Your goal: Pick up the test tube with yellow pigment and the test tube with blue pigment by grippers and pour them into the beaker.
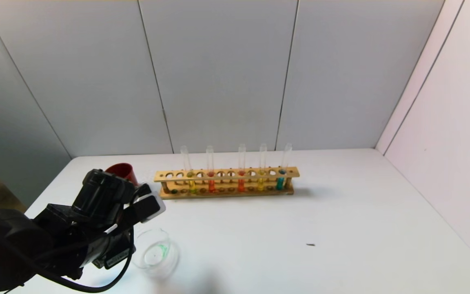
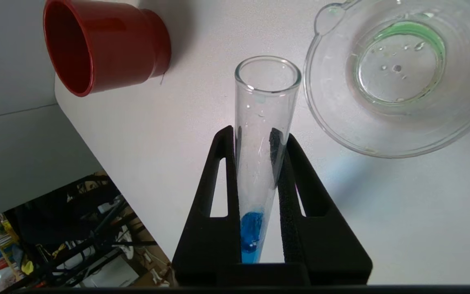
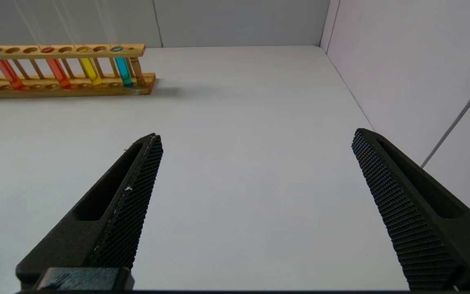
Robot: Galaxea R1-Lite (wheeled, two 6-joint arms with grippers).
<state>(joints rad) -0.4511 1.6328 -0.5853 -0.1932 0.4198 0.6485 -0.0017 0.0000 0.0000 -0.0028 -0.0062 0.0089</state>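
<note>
My left gripper (image 2: 253,132) is shut on the test tube with blue pigment (image 2: 264,98), whose blue liquid sits at the round bottom near the palm. The tube's open mouth hangs over bare table, beside the beaker's (image 2: 333,122) pouring lip and not over it. The beaker (image 1: 169,261) is clear, with a green trace inside, and stands just in front of the left gripper (image 1: 149,206). The test tube with yellow pigment (image 1: 191,185) stands at the left end of the wooden rack (image 1: 227,174). My right gripper (image 3: 256,136) is open and empty above bare table, out of the head view.
A dark red cup (image 1: 123,171) stands behind the left gripper, close to the table's left edge (image 2: 76,134). The rack also holds orange tubes, a golden-yellow tube (image 1: 260,183) and a turquoise tube (image 1: 280,182). Grey walls close in the table's back and right.
</note>
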